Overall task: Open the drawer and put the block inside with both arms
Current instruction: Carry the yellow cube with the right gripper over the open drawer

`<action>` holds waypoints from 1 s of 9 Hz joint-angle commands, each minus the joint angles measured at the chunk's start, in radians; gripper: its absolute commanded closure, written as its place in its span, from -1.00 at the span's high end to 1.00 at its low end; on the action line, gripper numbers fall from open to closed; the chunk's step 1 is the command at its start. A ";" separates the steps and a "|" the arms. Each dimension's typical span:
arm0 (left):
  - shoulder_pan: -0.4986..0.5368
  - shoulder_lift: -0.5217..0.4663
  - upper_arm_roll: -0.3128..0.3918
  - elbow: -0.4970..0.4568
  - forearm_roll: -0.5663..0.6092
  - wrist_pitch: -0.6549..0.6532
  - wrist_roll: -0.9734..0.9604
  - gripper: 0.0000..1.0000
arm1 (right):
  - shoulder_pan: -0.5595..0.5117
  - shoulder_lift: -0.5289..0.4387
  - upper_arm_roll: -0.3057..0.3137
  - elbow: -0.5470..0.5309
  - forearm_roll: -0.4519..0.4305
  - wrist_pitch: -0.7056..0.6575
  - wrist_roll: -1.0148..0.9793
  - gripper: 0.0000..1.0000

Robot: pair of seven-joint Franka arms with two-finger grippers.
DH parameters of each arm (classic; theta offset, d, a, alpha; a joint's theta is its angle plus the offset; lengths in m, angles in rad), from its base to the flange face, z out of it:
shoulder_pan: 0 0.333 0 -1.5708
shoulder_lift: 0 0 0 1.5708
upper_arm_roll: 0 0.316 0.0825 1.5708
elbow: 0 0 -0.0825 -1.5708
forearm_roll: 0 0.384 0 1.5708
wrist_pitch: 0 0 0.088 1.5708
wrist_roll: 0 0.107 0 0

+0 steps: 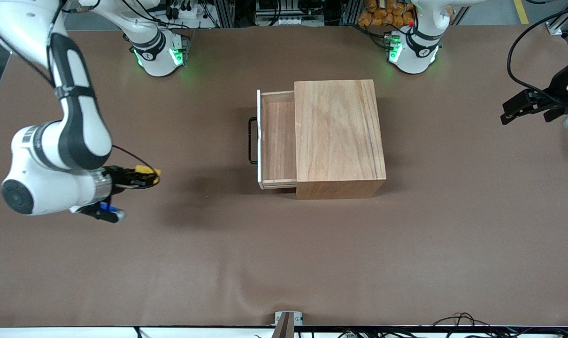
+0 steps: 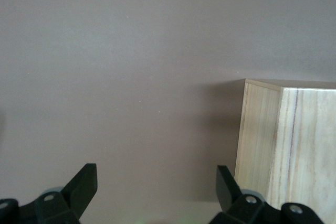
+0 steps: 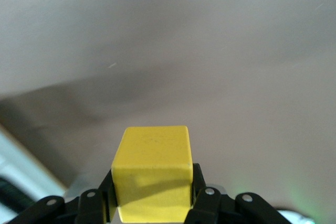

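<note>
Front view. At the middle left of the frame, the right gripper [image 1: 141, 177] is clamping the one yellow block [image 1: 149, 172] between its closed fingers over the bare table [image 1: 284, 263], ready for carrying. At centre, the single drawer [image 1: 278, 140] is standing pulled out of the wooden box [image 1: 339, 136], its black handle [image 1: 252, 140] facing the block, so the tray is lying open to receive it. At the right edge, the left gripper [image 1: 523, 109] is waiting with fingers spread and empty. Two arms, one block, one drawer.

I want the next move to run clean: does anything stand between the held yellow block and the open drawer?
Nothing visible does. The right gripper holds the block over bare table; the drawer stands pulled out and empty. The left gripper waits aside.
</note>
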 commanded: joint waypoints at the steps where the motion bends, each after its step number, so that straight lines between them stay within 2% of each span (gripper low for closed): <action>1: 0.024 -0.002 -0.016 0.020 -0.025 -0.021 0.001 1.00 | 0.205 -0.031 -0.011 0.027 0.044 -0.015 0.200 -1.00; 3: 0.031 -0.007 -0.014 0.017 -0.028 -0.052 0.006 1.00 | 0.399 -0.031 -0.015 0.030 0.107 0.014 0.280 -1.00; 4: 0.036 -0.005 -0.012 0.017 -0.036 -0.076 0.015 1.00 | 0.484 -0.024 -0.015 0.021 0.098 0.129 0.409 -1.00; 5: 0.034 -0.004 -0.012 0.017 -0.036 -0.076 0.018 1.00 | 0.546 -0.001 -0.015 0.015 0.092 0.200 0.456 -1.00; 7: 0.036 -0.001 -0.016 0.000 -0.019 -0.072 0.020 1.00 | 0.577 0.030 -0.018 0.015 0.087 0.251 0.458 -1.00; 9: 0.030 -0.005 -0.017 -0.011 -0.014 -0.047 0.021 1.00 | 0.583 0.056 -0.018 0.015 0.043 0.270 0.457 -0.99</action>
